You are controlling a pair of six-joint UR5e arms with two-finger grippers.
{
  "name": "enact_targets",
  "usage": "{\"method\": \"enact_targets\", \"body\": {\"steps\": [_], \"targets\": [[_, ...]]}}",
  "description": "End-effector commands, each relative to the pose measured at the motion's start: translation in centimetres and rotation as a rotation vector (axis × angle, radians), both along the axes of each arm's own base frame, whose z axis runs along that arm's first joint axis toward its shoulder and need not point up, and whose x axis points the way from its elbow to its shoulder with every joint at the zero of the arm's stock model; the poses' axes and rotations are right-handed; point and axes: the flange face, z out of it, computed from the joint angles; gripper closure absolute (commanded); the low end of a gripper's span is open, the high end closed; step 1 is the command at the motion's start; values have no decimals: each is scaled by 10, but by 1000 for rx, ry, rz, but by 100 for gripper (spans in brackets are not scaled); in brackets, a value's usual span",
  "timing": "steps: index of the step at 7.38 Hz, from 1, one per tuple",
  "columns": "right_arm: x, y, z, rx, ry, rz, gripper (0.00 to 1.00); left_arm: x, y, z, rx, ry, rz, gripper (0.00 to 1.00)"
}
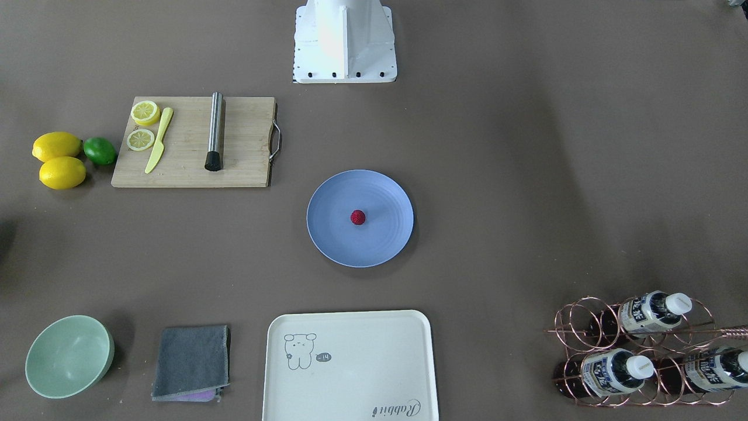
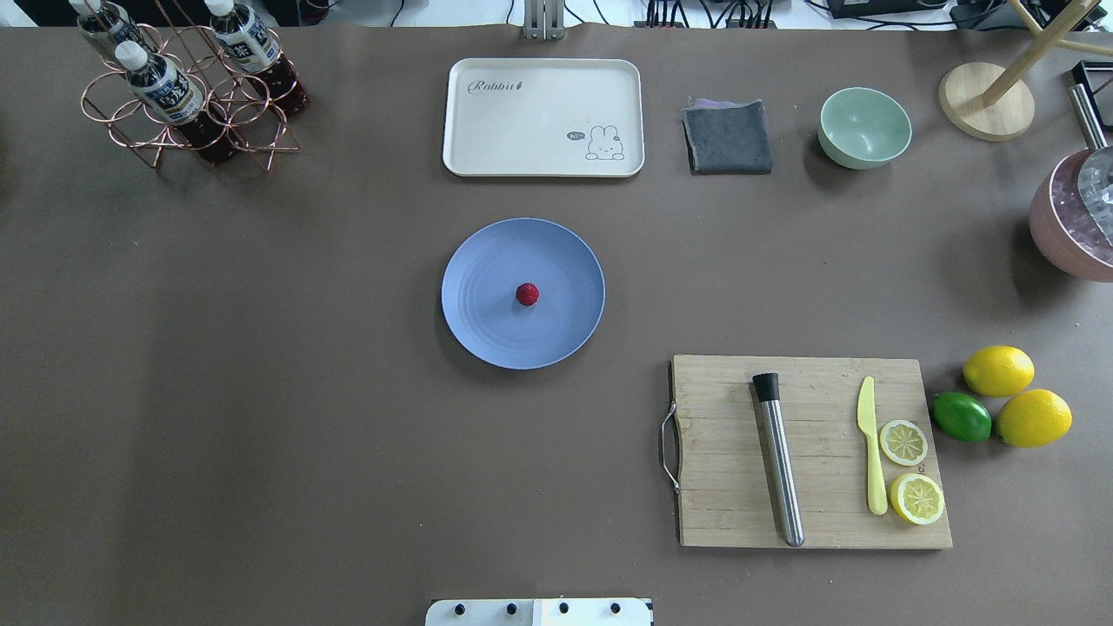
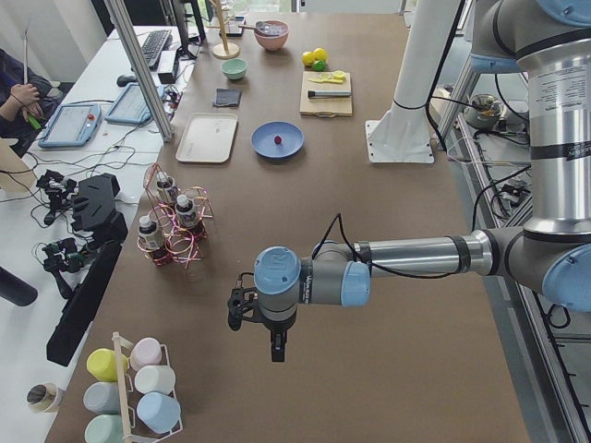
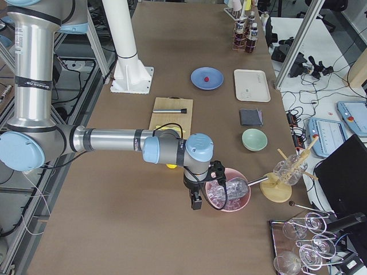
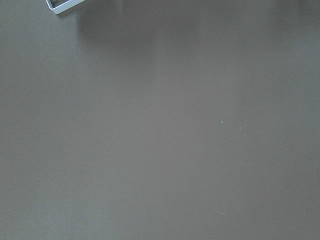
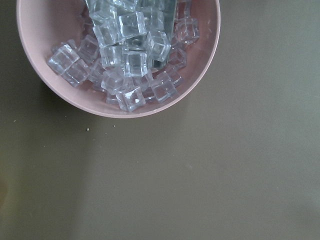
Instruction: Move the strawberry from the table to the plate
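Note:
The small red strawberry (image 1: pixel 357 217) (image 2: pixel 527 294) lies near the middle of the round blue plate (image 1: pixel 330 237) (image 2: pixel 478 326), which rests on the grey-brown table (image 1: pixel 526 175). Both show small and far off in the side views: strawberry (image 3: pixel 278 139) on plate (image 3: pixel 263 145), strawberry (image 4: pixel 206 77) on plate (image 4: pixel 197 81). My left gripper (image 3: pixel 277 348) hangs over bare table at the table's left end, far from the plate. Beside a pink bowl of ice, at the other end, hangs my right gripper (image 4: pixel 195 202). I cannot tell whether either is open or shut.
A wooden cutting board (image 2: pixel 722 487) carries a steel muddler, a yellow knife and lemon slices; two lemons (image 2: pixel 998 370) and a lime sit beside it. A cream tray (image 2: pixel 487 122), grey cloth (image 2: pixel 728 137), green bowl (image 2: pixel 864 127), bottle rack (image 2: pixel 187 104) and pink ice bowl (image 6: pixel 55 95) line the edges.

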Motion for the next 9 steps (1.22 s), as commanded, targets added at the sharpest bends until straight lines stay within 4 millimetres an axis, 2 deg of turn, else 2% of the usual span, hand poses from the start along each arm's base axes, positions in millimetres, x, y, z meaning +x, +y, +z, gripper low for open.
{"method": "enact_targets", "body": {"steps": [1,9], "targets": [[0,1,2,-4,0,0,0,0,1,0,-2,1,0,2],[-4,11,4,-13,-45,1,0,0,1,2,-3,1,0,2]]}}
